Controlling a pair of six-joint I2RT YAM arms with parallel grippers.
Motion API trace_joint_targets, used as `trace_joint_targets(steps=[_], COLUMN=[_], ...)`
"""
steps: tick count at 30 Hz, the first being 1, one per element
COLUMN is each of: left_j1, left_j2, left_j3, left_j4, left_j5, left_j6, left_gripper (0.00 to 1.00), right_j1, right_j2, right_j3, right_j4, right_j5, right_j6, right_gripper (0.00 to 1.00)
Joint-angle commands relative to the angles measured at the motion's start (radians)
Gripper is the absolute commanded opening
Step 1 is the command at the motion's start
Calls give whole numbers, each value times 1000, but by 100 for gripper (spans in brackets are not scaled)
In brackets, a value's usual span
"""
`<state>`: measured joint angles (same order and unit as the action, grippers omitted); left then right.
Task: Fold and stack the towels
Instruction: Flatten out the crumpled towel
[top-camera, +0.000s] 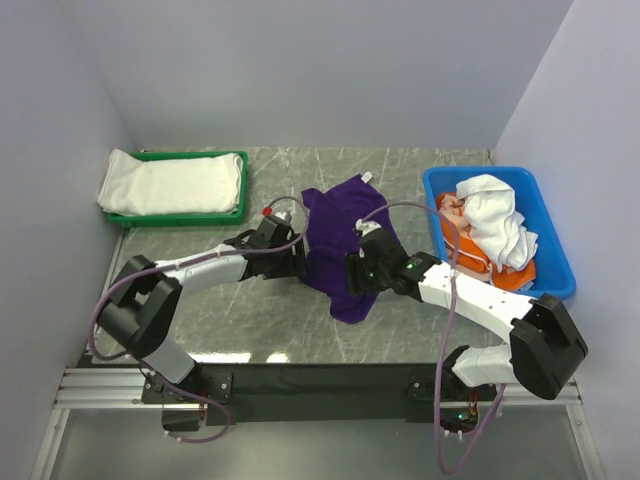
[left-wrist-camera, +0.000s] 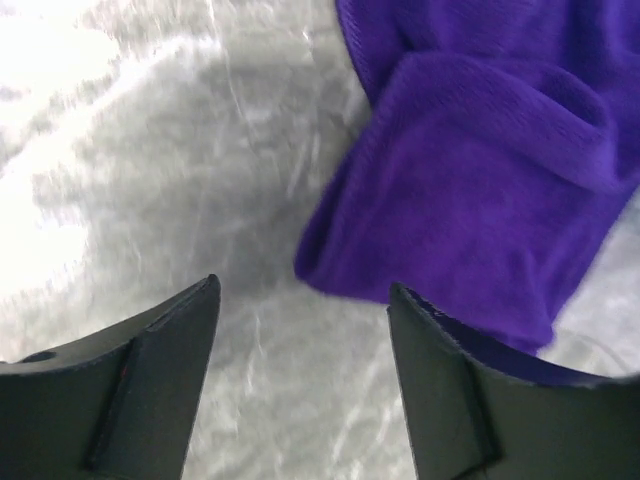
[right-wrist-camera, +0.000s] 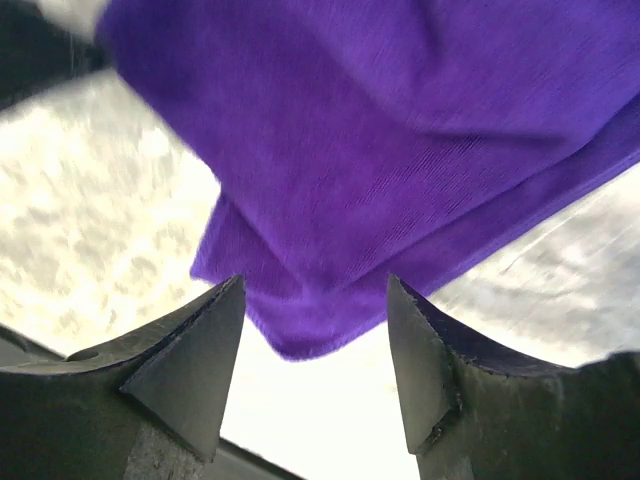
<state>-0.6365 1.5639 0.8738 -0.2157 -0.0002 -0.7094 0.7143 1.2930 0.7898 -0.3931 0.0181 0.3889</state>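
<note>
A purple towel (top-camera: 340, 240) lies loosely crumpled on the marble table, between my two grippers. My left gripper (top-camera: 292, 262) is open and empty at the towel's left edge; in the left wrist view its gap (left-wrist-camera: 303, 300) is over bare table with the towel (left-wrist-camera: 480, 170) just ahead and to the right. My right gripper (top-camera: 358, 275) is open and empty over the towel's lower part; in the right wrist view a folded corner of the towel (right-wrist-camera: 320, 310) lies between the fingertips (right-wrist-camera: 316, 300), not clamped.
A green tray (top-camera: 175, 216) at the back left holds a folded white towel (top-camera: 172, 182). A blue bin (top-camera: 555, 255) at the right holds a white towel (top-camera: 497, 215) on orange ones (top-camera: 470, 255). Grey walls stand on three sides.
</note>
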Motion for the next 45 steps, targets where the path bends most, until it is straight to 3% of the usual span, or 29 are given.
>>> trace_joint_targets(steps=[1,3,5,6,8,9,10,14,16,19,20,21,28,32,36,45], left_j1=[-3,-17,-37,-43,-55,-58,-61,-117,-146,-175,-175,-175,-62,-57,-43,155], left_j2=[63,90,116,122,125,110,98,22,18,-22,-39,-65,-57,-70,-85,-174], left_j3=[59,80,91,100,114,129,142,278,437,534,519,474,376,393,323,179], left_j4=[70,70,62,61,46,21,1,-204,-412,-539,-539,-537,-493,-439,-412,-360], left_j5=[-12,-7,-7,-7,-7,-7,-11,-96,-132,-147,-158,-178,-225,-215,-215,-147], left_j6=[41,45,42,41,34,31,28,-40,-77,-117,-128,-134,-110,-72,-64,-1], left_gripper=[71,67,56,40,21,5,1,1,1,10,21,39,51,78,86,89], right_j1=[46,70,76,79,77,79,77,76,77,76,76,74,79,109,171,339], right_j2=[15,26,32,32,25,22,14,-43,-89,-121,-127,-139,-136,-129,-71,230], right_j3=[-20,-27,-43,-47,-66,-70,-78,-107,-122,-124,-124,-126,-120,-112,-71,186], right_j4=[-23,-23,-16,-12,0,3,3,0,0,-10,-12,-13,-38,-41,-26,-122], right_j5=[3,6,8,8,20,26,37,120,149,169,171,171,131,50,49,224], right_j6=[28,41,54,57,67,73,77,117,130,134,134,131,68,15,-15,43], right_gripper=[66,66,66,67,67,67,67,66,66,66,66,66,66,65,64,66])
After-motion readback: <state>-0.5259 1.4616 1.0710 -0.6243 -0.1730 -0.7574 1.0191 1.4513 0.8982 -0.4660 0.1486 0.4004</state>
